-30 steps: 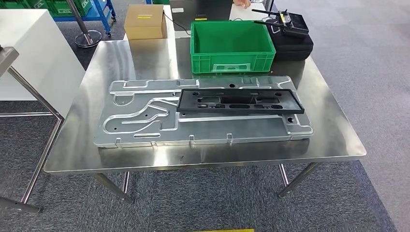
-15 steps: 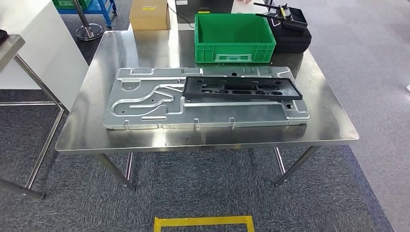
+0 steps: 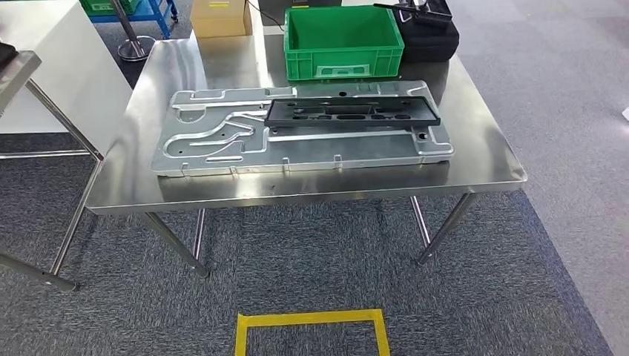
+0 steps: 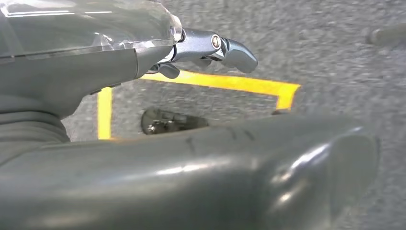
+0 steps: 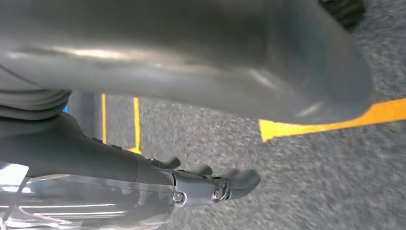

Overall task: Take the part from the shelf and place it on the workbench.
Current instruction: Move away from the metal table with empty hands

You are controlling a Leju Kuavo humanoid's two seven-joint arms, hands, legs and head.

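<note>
Green crate (image 3: 343, 41) behind the part (image 3: 352, 111) — cardboard box (image 3: 220, 18) beyond.

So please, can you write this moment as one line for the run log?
black part lies on metal plate on workbench | left hand empty, over carpet | right hand empty, over carpet | green crate behind plate

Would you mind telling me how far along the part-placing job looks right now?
Done: the black part lies flat on the silver plate on the steel workbench. In hand: nothing; the left hand and right hand hang empty over the carpet. Left: apparently nothing, as far as these views show.
</note>
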